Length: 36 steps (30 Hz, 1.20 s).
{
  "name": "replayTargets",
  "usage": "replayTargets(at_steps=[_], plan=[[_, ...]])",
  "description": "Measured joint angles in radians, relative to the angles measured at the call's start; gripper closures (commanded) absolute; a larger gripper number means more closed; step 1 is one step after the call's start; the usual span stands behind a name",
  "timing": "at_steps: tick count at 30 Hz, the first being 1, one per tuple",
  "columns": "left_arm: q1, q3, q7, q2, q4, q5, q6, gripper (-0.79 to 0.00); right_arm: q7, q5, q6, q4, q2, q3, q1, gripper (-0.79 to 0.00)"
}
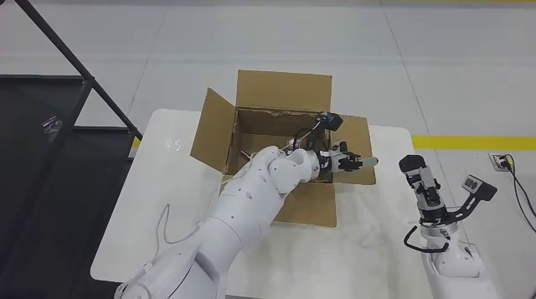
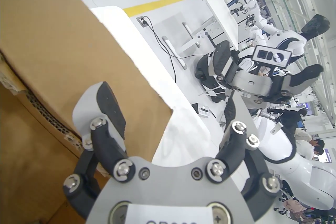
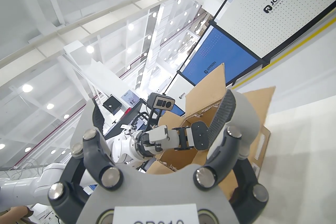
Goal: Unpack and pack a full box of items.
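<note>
Just beside left hand (image 1: 362, 162), box (image 1: 283, 91) flap.

Box (image 1: 285, 90): matt brown cardboard, corrugated edges frayed. Table (image 1: 159, 207): smooth white, slight sheen. Left gripper (image 2: 168, 93): matt black rubbery pads (image 2: 110, 107), brushed grey metal plate
</note>
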Motion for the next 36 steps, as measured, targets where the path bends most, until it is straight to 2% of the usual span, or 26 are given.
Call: replayTargets(at_steps=[5, 9, 15, 18, 21, 24, 28, 30, 32, 34, 36], plan=[[-0.021, -0.047, 0.033, 0.024, -0.008, -0.015, -0.073, -0.785, 0.001, -0.001, 0.0, 0.0, 0.0, 0.0, 0.0, -0.785], [-0.03, -0.089, 0.061, 0.056, -0.027, -0.006, -0.134, -0.785, -0.014, -0.033, 0.02, -0.042, 0.0, 0.002, -0.004, -0.785], [-0.017, -0.181, 0.105, 0.135, -0.091, 0.026, -0.205, -0.785, -0.043, -0.237, 0.051, -0.191, -0.001, 0.0, 0.003, -0.785], [0.014, -0.245, 0.118, 0.188, -0.157, 0.056, -0.221, -0.785, -0.019, -0.367, 0.1, -0.269, -0.001, -0.023, 0.025, -0.785], [0.075, -0.331, 0.133, 0.249, -0.267, 0.101, -0.207, -0.785, 0.032, -0.491, 0.163, -0.336, 0.0, -0.064, 0.061, -0.785], [0.178, -0.447, 0.116, 0.314, -0.439, 0.144, -0.167, -0.785, 0.103, -0.603, 0.242, -0.378, -0.001, -0.124, 0.112, -0.785], [0.391, -0.653, 0.029, 0.395, -0.784, 0.171, -0.056, -0.785, 0.193, -0.751, 0.386, -0.404, -0.009, -0.226, 0.201, -0.785], [0.487, -0.735, -0.014, 0.418, -0.928, 0.162, -0.005, -0.785, 0.212, -0.776, 0.426, -0.406, -0.011, -0.248, 0.224, -0.785], [0.585, -0.818, -0.056, 0.437, -1.065, 0.142, 0.035, -0.785, 0.212, -0.774, 0.423, -0.405, -0.01, -0.247, 0.223, -0.785], [0.664, -0.882, -0.089, 0.45, -1.164, 0.118, 0.049, -0.785, 0.211, -0.772, 0.418, -0.405, -0.01, -0.246, 0.222, -0.785], [0.694, -0.901, -0.098, 0.453, -1.197, 0.111, 0.049, -0.785, 0.211, -0.772, 0.418, -0.405, -0.01, -0.246, 0.222, -0.785]])
